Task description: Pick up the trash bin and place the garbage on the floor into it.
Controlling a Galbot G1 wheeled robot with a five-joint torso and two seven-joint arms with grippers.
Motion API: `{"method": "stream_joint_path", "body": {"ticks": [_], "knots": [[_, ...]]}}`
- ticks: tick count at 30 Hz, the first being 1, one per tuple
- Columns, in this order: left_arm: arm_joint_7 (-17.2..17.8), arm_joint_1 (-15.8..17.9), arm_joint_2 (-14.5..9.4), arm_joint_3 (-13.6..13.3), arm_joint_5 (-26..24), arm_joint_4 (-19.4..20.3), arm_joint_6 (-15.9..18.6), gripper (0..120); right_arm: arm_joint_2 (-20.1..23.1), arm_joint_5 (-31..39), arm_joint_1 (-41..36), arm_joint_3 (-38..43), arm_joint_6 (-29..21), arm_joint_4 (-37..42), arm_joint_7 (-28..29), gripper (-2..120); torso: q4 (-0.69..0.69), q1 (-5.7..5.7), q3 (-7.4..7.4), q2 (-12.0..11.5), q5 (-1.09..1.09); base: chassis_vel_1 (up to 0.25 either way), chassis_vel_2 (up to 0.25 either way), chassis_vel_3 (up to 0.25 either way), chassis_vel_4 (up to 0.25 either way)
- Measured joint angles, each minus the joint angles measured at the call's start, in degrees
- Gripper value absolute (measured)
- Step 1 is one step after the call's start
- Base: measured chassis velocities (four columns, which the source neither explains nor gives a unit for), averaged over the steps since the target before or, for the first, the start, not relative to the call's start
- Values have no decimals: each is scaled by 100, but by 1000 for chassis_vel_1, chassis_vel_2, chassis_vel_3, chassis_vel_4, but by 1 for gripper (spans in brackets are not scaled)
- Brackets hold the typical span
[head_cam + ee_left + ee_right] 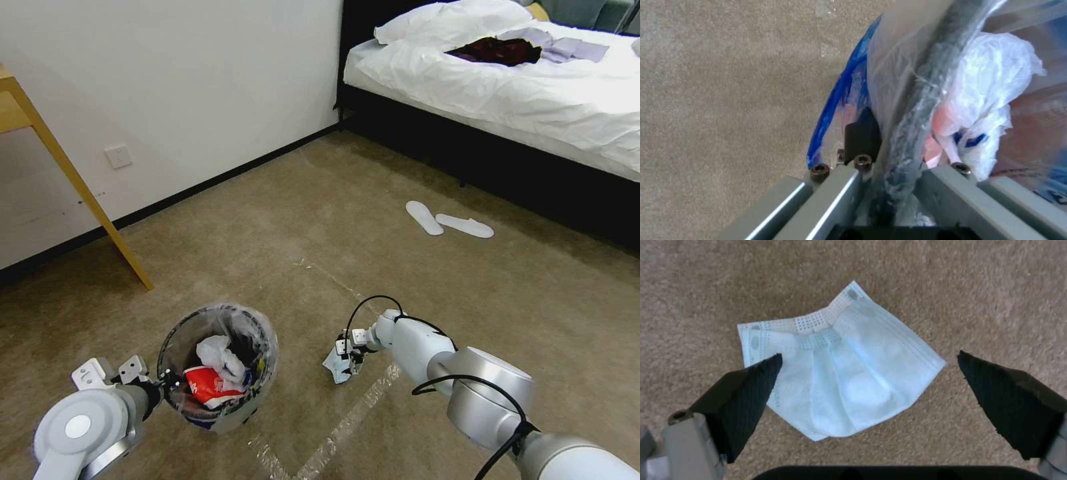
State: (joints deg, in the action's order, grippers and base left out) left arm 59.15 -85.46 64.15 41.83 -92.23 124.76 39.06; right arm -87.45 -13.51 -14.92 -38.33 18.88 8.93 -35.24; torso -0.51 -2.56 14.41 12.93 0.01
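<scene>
Spreading across most of the head view, the floor (313,220) is beige-brown carpet, with shiny tape lines crossing at the lower centre of the frame. A bed (520,87) with white bedding fills the upper right, and one yellow table leg (87,193) slants down the left side. Two white slippers (448,220) lie side by side on the carpet right of centre, well apart from both arms.

The trash bin (220,363) sits at the lower left of the frame, its clear liner crinkled over the rim. Inside it are a crumpled white plastic bag and a red-and-white wrapper. The left gripper (157,387) is at the bin's near-left rim; in the left wrist view its fingers (862,133) are clamped on the dark rim and liner, one finger outside the wall and the other inside.

The right arm reaches in from the lower right corner of the head view, and the right gripper (345,363) hangs just right of the bin, directly over one piece of garbage, a pale blue face mask (335,367). In the right wrist view the mask (840,373) lies flat and folded on the carpet in the centre of the frame. The two black fingertips (751,396) stand spread wide, one overlapping the mask's edge at the lower left and the other clear of it at the right. Nothing lies between the mask and the fingertips.
</scene>
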Motion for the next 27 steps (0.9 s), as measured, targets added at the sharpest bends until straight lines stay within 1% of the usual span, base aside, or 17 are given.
{"method": "stream_joint_path", "body": {"ticks": [10, 11, 12, 14, 15, 16, 17, 18, 20, 21, 22, 23, 24, 26, 27], "knots": [[-6, -12, 29, -14, 30, -23, 0, 0, -30, 88, -75, -5, -97, -57, 122, 99, 0, 0, 0, 0, 0, 0, 0, 0, 0], [-6, -6, 34, -20, 30, -22, 0, 0, -31, 104, -89, -5, -104, -59, 142, 95, 0, 0, 0, 0, 0, 0, 0, 0, 0], [-6, -6, 34, -20, 30, -22, 0, 0, -31, 104, -89, -5, -104, -59, 142, 95, 0, 0, 0, 0, 0, 0, 0, 0, 0], [-5, 25, 32, -33, 21, -40, 0, 0, -21, 154, -103, -2, -106, -45, 143, 80, 0, 0, 0, 0, 0, 0, 0, 0, 0], [-5, 25, 32, -33, 21, -40, 0, 0, -21, 154, -103, -2, -106, -45, 143, 80, 0, 0, 0, 0, 0, 0, 0, 0, 0], [-5, 26, 27, -34, 20, -48, 0, 0, -13, 168, -94, -1, -107, -36, 138, 77, 0, 0, 0, 0, 0, 0, 0, 0, 0], [-5, 26, 16, -35, 20, -62, 0, 0, 0, 185, -66, 3, -107, -22, 125, 70, 0, 0, 0, 0, 0, 0, 0, 0, 0], [-5, 26, 16, -35, 20, -62, 0, 0, 0, 185, -66, 3, -107, -22, 125, 70, 0, 0, 0, 0, 0, 0, 0, 0, 0], [-5, 42, 7, -48, 15, -76, 1, 0, 23, 204, -51, 15, -136, -26, 90, 59, 0, 0, 0, 0, 0, 0, 0, 0, 0], [-5, 42, 7, -48, 15, -76, 1, 0, 23, 204, -51, 15, -136, -26, 90, 59, 0, 0, 0, 0, 0, 0, 0, 0, 0], [-5, 52, 9, -62, 15, -80, 1, 0, 48, 225, -89, 23, -144, -35, 90, 51, 0, 0, 0, 0, 0, 0, 0, 0, 0], [-5, 52, 9, -62, 15, -80, 1, 0, 48, 225, -89, 23, -144, -35, 90, 51, 0, 0, 0, 0, 0, 0, 0, 0, 0], [-5, 60, 10, -70, 15, -88, 2, 0, 68, 250, -122, 27, -145, -36, 92, 48, 0, 0, 0, 0, 0, 0, 0, 0, 0], [-6, 69, 3, -79, 15, -99, 4, 0, 133, 347, -187, 33, -150, -28, 103, 37, 0, 0, 0, 0, 0, 0, 0, 0, 0], [-6, 69, 3, -79, 15, -99, 4, 0, 133, 347, -187, 33, -150, -28, 103, 37, 0, 0, 0, 0, 0, 0, 0, 0, 0]]}}
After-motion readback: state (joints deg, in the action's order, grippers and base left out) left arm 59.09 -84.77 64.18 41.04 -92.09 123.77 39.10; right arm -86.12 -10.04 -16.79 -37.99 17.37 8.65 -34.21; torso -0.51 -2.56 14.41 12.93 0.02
